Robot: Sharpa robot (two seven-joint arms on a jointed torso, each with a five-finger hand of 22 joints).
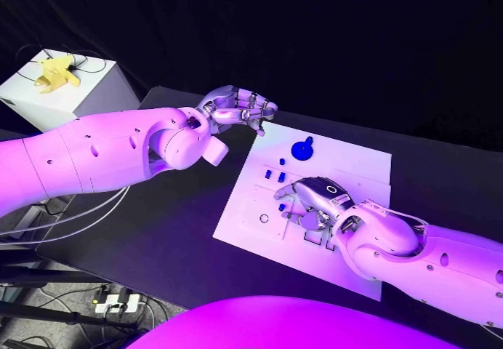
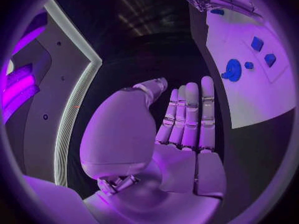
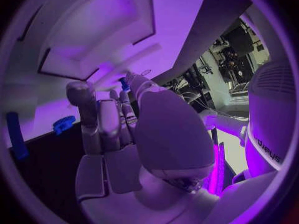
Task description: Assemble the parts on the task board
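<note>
The white task board (image 1: 362,163) lies in the middle of the black table. A round blue part (image 1: 303,150) stands near its far edge, and small blue parts (image 1: 275,174) sit a little nearer. My left hand (image 1: 239,107) hovers off the board's far left corner; its fingers (image 2: 190,114) are straight, side by side and hold nothing. The round blue part (image 2: 233,69) and small blue parts (image 2: 256,43) lie beyond them. My right hand (image 1: 315,203) is down over the board's middle. A small blue part (image 3: 124,83) lies on the board below its thumb and fingertips (image 3: 121,97).
A white box (image 1: 94,91) with a yellow object (image 1: 54,73) on top stands at the far left, off the table. Cables (image 1: 115,298) hang by the table's near left edge. A blue toothed wheel (image 3: 64,124) and a blue bar (image 3: 17,134) lie near my right hand.
</note>
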